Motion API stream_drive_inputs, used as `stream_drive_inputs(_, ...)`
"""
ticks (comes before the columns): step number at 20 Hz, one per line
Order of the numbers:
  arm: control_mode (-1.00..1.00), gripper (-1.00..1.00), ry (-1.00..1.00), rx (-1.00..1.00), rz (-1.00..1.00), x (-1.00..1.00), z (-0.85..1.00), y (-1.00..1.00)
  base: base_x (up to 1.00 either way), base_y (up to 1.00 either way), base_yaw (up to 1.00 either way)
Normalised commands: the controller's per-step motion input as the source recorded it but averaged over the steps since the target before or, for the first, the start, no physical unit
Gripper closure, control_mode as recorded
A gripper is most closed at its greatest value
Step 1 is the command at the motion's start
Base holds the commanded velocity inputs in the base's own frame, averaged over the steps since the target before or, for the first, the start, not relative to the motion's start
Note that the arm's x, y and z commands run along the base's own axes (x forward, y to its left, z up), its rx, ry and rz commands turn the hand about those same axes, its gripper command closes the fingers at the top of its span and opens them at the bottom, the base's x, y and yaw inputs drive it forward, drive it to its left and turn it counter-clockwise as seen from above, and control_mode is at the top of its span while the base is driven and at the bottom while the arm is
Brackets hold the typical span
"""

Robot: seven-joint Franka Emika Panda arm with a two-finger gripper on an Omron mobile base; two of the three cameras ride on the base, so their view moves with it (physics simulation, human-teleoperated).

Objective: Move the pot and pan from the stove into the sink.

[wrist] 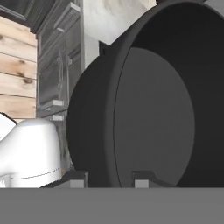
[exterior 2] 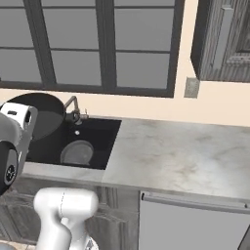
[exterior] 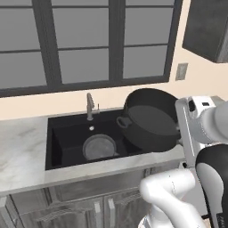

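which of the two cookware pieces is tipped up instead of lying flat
The pot, held tilted on its side above the sink by the gripper. The pan lies flat in the basin.

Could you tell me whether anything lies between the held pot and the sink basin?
The pot hangs tilted over the sink's right end. Below left, the pan already lies on the basin floor; nothing else visible intervenes.

You face a cream wall with a dark-framed window above the marble counter. Right of the window sit an outlet and a dark upper cabinet. Below the counter, grey cabinet doors.
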Motion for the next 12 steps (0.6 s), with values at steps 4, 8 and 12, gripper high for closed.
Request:
stream_drive_inputs(4, 1.00, 1.00, 0.00, 0.00, 0.00, 0.00, 0.00, 0.00, 0.33, 0.16, 0.00)
stream_drive_inputs(8, 1.00, 1.00, 0.00, 0.00, 0.00, 0.00, 0.00, 0.00, 0.00, 0.00, 0.00)
stream_drive_inputs(12, -1.00, 1.00, 0.00, 0.00, 0.01, 0.01, -0.06, 0.00, 0.00, 0.00, 0.00)
